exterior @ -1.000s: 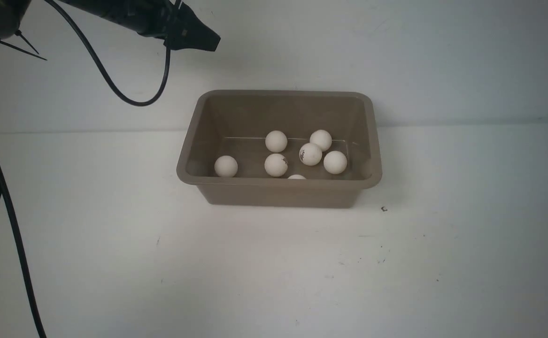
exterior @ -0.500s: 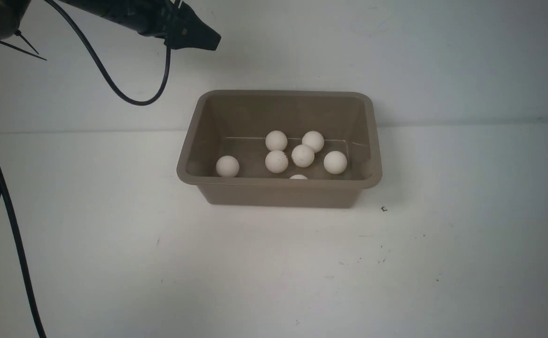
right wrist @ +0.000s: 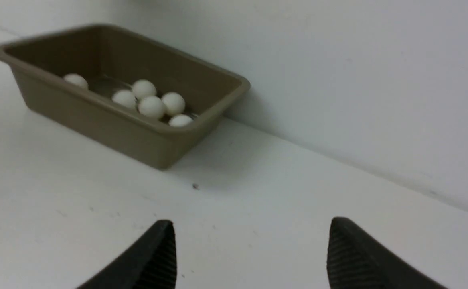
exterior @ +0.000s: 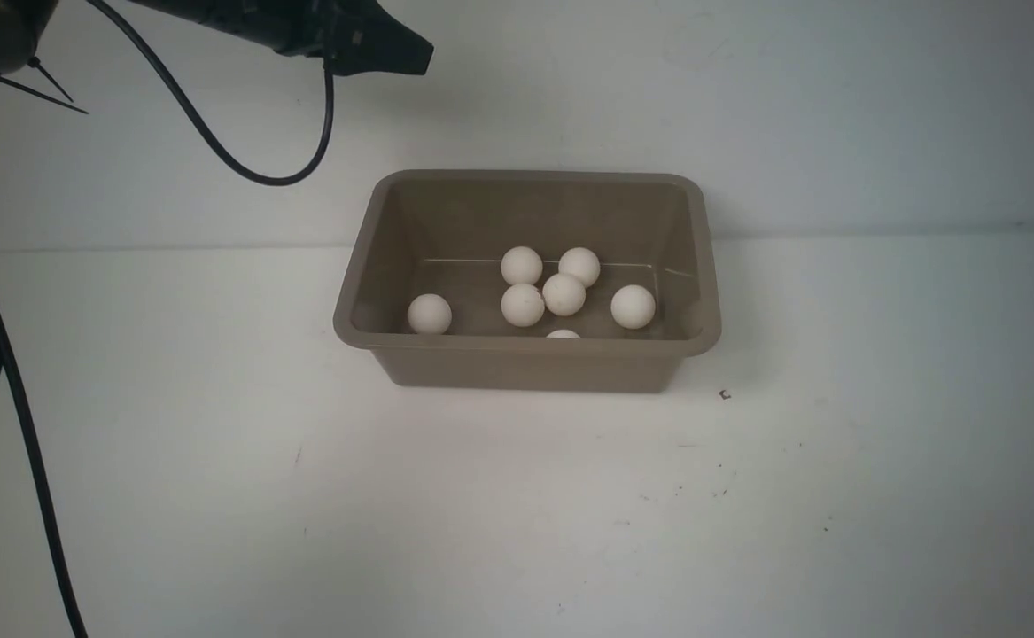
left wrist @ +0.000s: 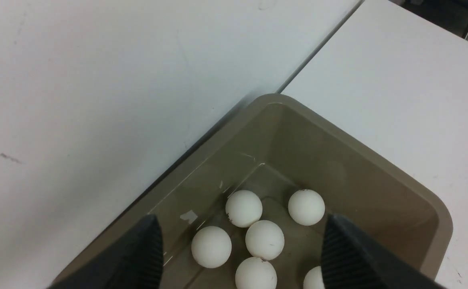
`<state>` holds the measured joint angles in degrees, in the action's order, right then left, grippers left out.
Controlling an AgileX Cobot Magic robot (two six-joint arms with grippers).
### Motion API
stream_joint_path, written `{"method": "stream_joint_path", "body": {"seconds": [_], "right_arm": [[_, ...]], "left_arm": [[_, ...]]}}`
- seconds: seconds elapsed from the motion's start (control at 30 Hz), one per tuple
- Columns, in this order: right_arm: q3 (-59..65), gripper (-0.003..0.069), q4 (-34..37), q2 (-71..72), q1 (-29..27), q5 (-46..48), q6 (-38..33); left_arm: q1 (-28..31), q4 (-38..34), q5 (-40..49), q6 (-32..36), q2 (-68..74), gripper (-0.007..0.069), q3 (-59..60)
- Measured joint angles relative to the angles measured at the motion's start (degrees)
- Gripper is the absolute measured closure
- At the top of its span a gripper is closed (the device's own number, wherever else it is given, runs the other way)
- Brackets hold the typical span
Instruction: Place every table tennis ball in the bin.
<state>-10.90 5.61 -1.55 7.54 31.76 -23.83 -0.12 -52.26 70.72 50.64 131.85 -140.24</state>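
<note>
The bin [exterior: 527,359] stands at the far edge of the tabletop [exterior: 517,514], its long back wall close against the white wall behind, roughly midway between the tabletop's left and right edges. All the table tennis balls [exterior: 563,293] in view lie on its floor. In the front view seven show: four bunched together near the middle, touching or nearly so, one alone toward the bin's left end [exterior: 430,314], one alone toward its right end [exterior: 633,306], and one mostly hidden behind the near rim [exterior: 563,334].

The left gripper [left wrist: 240,253] hangs in the air above the bin's far left corner, well clear of the balls; its fingers [left wrist: 145,249] are spread wide with nothing between them. The right gripper [right wrist: 250,257] is out of the front view; its wrist camera looks across the bare tabletop toward the bin from the right, and its fingers [right wrist: 153,257] are likewise spread apart and empty. A small dark speck [exterior: 725,394] lies on the tabletop just beside the bin's near right corner.
</note>
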Motion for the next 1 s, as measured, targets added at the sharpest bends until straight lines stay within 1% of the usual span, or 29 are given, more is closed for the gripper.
{"method": "stream_joint_path", "body": {"seconds": [0.17,0.47,0.6,1.0], "right_arm": [[3.9,0.0197,-0.1,2.2,-3.4,0.0,0.0],[8.7,0.0197,-0.2,2.2,-3.9,-0.1,0.0],[10.3,0.0197,-1.2,2.2,-3.9,-0.2,0.0],[10.9,0.0197,-1.2,2.2,-3.9,-1.7,0.0]], "left_arm": [[0.0,1.2,0.0,0.0,0.0,0.0151,0.0],[0.0,1.8,0.0,0.0,0.0,0.0229,0.0],[0.0,1.9,0.0,0.0,0.0,0.0230,0.0],[0.0,1.2,0.0,0.0,0.0,0.0230,0.0]]}}
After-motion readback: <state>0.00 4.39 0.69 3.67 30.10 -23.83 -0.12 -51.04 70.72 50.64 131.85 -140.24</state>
